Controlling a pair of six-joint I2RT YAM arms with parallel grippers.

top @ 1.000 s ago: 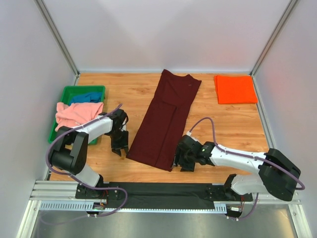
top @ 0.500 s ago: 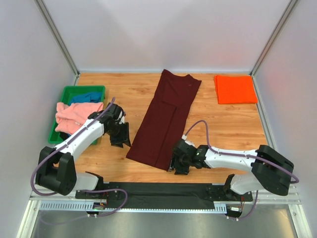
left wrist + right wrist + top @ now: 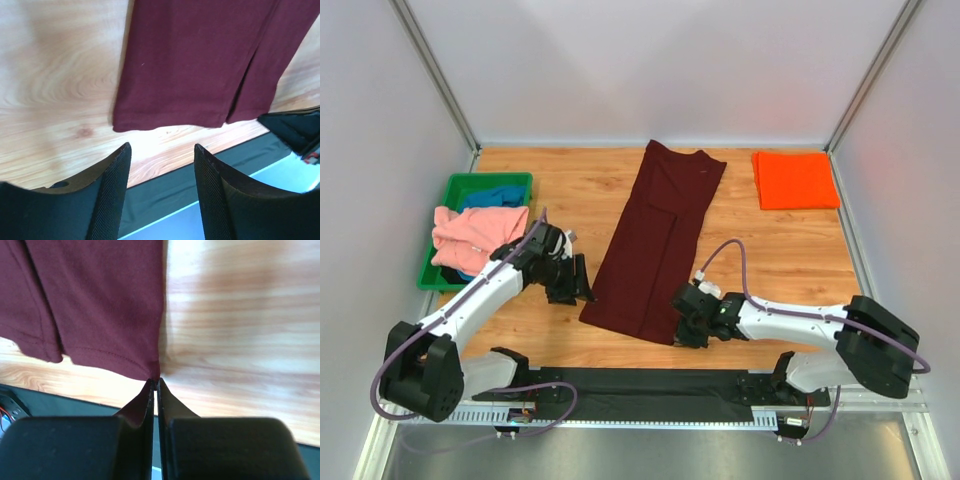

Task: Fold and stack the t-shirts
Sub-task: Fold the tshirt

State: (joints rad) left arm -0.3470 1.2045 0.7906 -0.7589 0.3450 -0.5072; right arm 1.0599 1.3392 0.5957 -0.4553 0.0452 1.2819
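A long dark maroon t-shirt [image 3: 655,240] lies folded into a narrow strip from the back of the table to the front. My right gripper [image 3: 155,381] is shut on its near right hem corner [image 3: 672,338], low over the wood. Just left of the shirt's near left corner [image 3: 120,125], my left gripper [image 3: 162,146] hangs open with nothing between its fingers. An orange t-shirt [image 3: 795,180] lies folded at the back right. A salmon-pink shirt [image 3: 475,230] and a blue one [image 3: 495,195] are bunched in the tray.
The green plastic tray [image 3: 450,188] stands at the left edge of the table. A black mat [image 3: 650,385] runs along the near edge by the arm bases. White walls close in the back and both sides.
The right gripper's jaws have closed onto the maroon shirt's near right corner. The left gripper has swung right toward the shirt's near left corner and opened wider.
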